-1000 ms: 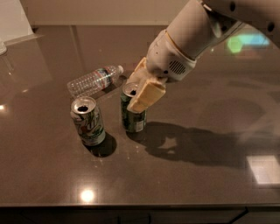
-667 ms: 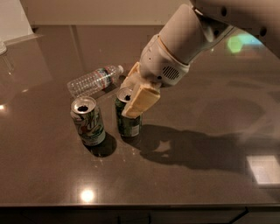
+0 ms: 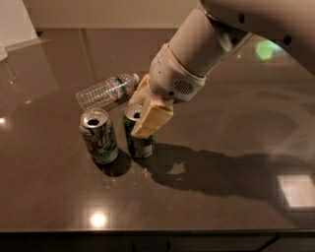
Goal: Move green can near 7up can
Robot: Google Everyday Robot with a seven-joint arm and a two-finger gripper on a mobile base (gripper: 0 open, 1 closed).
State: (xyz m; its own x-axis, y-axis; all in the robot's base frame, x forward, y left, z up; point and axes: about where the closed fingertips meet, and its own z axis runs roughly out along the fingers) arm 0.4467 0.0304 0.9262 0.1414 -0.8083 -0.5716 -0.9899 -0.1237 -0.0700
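**Green can released upright just beside the 7up can**

At the left, the 7up can [image 3: 99, 136] is seen standing upright on the countertop [image 3: 49, 197], its opened silver top facing up. Its white body is streaked with green, but no lettering can be read on it. Behind it, a clear plastic water bottle [image 3: 106, 90] is laid on its side, its long axis running from lower left to upper right and its cap end pointed right. A band label with red and blue is wrapped round it, though the print cannot be made out.

Just to the right of the 7up can, close but apart from it, the green can [image 3: 140, 142] is stood upright with its long axis vertical. Pale markings are visible on its dark label, none legible. Its upper part is being released by the gripper [image 3: 136, 116], with one cream finger laid across the front and the other set behind the rim. The gripper is carried by a white arm [image 3: 197, 44] reaching in from the upper right.

The countertop is dark brown and glossy. Lamp glints and the arm's shadow are thrown across it. A pale wall [image 3: 108, 12] is seen behind it.
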